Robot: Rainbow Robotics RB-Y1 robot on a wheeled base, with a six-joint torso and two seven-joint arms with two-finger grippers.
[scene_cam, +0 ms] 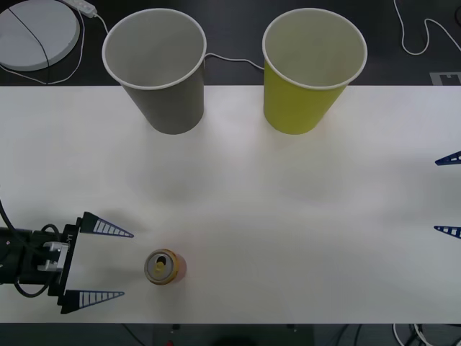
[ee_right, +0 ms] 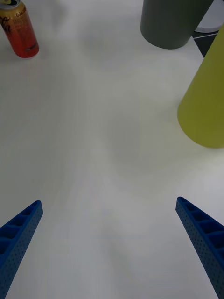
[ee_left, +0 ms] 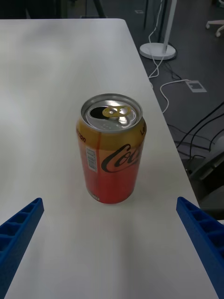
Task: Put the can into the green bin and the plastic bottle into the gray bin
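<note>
can [scene_cam: 166, 267] upright, opened, near table's front edge | gray bin [scene_cam: 160, 68], green bin [scene_cam: 310, 68] upright at back

Bright, even light — soft faint shadows.

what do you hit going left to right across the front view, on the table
left gripper → the can → the gray bin → the green bin → right gripper at the right edge. The can and gray bin nearly line up; the can sits near, the bin far.
</note>
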